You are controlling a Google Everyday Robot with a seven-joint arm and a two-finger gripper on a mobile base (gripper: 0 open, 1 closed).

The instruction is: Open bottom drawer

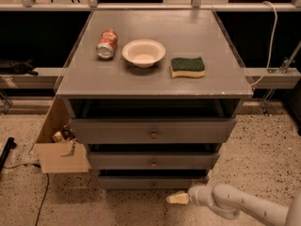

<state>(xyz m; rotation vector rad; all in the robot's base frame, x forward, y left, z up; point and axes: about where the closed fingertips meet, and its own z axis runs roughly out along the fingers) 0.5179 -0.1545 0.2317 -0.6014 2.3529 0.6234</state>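
Observation:
The bottom drawer is the narrowest grey front, lowest of three in the grey cabinet, with a small round knob at its centre. Its front sits set back from the two wider fronts above it. My gripper hangs low over the speckled floor, just below and a little right of that knob, a short gap away from the drawer front. The white arm comes in from the lower right.
On the cabinet top stand a red can lying on its side, a white bowl and a green-and-yellow sponge. A cardboard box stands on the floor at the cabinet's left. A white cable hangs at right.

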